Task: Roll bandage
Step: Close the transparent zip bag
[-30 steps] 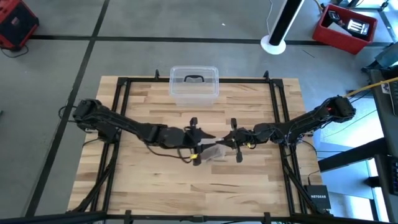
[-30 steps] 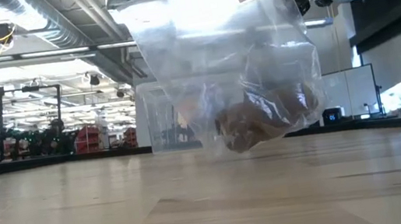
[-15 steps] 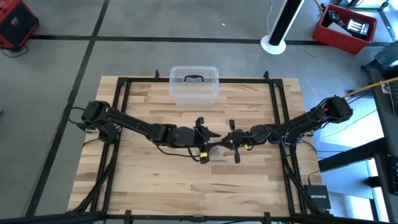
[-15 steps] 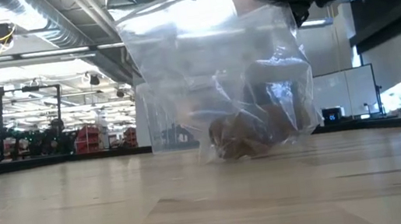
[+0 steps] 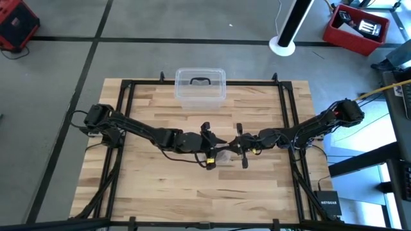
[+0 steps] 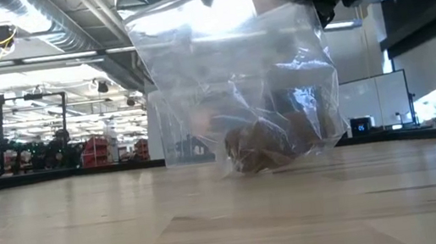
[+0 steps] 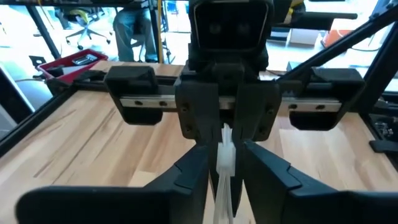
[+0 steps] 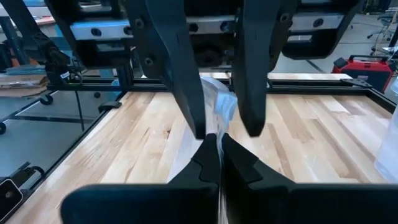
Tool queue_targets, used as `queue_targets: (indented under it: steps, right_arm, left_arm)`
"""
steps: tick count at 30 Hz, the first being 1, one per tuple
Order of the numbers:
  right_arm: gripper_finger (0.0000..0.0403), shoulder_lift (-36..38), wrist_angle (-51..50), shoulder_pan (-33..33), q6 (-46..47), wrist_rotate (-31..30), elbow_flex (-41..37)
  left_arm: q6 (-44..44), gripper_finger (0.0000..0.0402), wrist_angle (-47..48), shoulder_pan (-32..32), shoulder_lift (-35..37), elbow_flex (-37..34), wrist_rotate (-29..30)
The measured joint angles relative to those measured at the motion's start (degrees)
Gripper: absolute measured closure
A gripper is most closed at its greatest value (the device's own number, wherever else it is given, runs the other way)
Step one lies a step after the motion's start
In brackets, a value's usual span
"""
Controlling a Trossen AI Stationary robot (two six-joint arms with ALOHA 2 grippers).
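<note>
Big workshop space in the background, concrete floor, a red crate (image 5: 356, 27) off in the far right corner and a white post (image 5: 288, 25) near it. The wooden table (image 5: 154, 186) has a black frame around it and a clear box (image 5: 200, 88) with a dark handle sitting at the far edge, centre-ish.

Both arms reach in and meet around the middle of the table. They're holding up a clear bag (image 6: 237, 76) between them, top edge pinched, bottom just about resting on the wood. The bandage (image 6: 260, 145) is a brown wad slumped in the bottom of the bag, not rolled out anywhere.

Left gripper (image 5: 209, 142) comes in from the left side. Its fingers (image 7: 193, 177) are clamped on the bag's thin plastic edge, which shows as a pale sliver squeezed between them.

Right gripper (image 5: 240, 146) faces it from the other side, nearly touching. Its fingers (image 8: 208, 158) are pressed tight together on the same plastic, with the left gripper's fingers hanging right in front of its camera.
</note>
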State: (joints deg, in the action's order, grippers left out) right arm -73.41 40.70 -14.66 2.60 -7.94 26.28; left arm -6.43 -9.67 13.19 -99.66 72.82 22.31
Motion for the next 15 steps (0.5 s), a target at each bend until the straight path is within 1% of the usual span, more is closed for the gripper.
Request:
queue_targets:
  steps: [11, 15]
  right_arm:
    - [0.0402, 0.0, 0.3, 0.0, 0.1, 0.0, 0.0]
    - [0.0402, 0.0, 0.3, 0.0, 0.1, 0.1, 0.0]
  left_arm:
    - [0.1, 0.0380, 0.8, 0.5, 0.2, 0.0, 0.0]
    - [0.4, 0.0390, 1.9, 0.9, 0.2, 0.0, 0.0]
